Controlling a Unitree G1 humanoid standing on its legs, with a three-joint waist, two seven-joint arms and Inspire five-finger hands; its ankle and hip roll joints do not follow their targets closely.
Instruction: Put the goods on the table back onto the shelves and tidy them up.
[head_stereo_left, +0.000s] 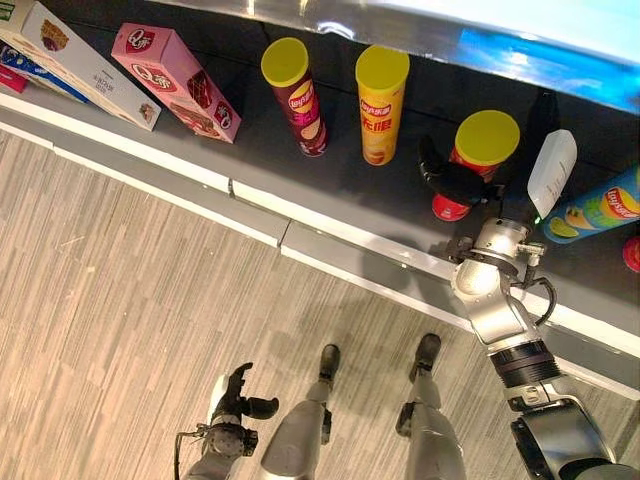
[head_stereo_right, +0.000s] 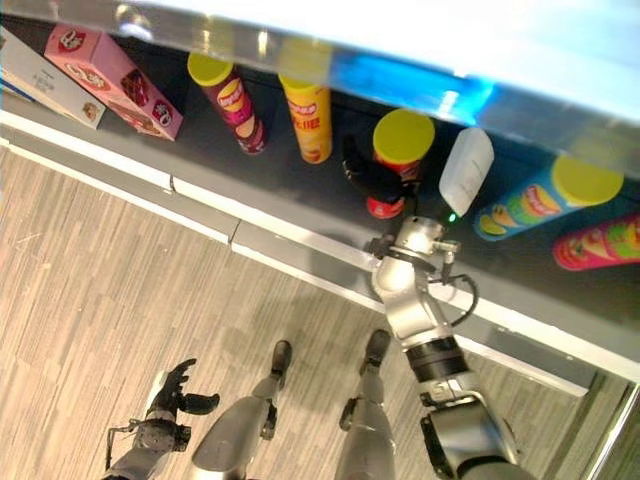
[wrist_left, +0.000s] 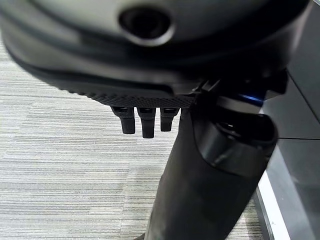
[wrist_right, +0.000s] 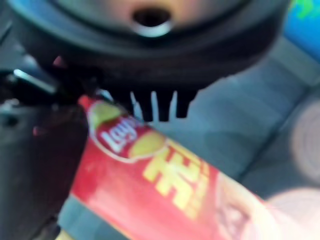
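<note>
At your far left, the left hand (head_stereo_left: 238, 398) hangs low over the wood-grain floor (head_stereo_left: 120, 300), fingers loosely spread and holding nothing. On the dark shelf (head_stereo_left: 350, 190) you see a white box (head_stereo_left: 75, 60) lying at the left end, then a pink box (head_stereo_left: 175, 80), a maroon can (head_stereo_left: 296, 95) and a yellow can (head_stereo_left: 380, 102), both standing with yellow lids. Further right, your right hand (head_stereo_left: 450, 180) is open around the red can (head_stereo_left: 475, 160) (the right wrist view shows its red side lying right against the palm), which stands on the shelf. Just right of it, the hand's white cover (head_stereo_left: 551, 172) sticks up, and a blue can (head_stereo_left: 595, 210) lies tilted beyond.
</note>
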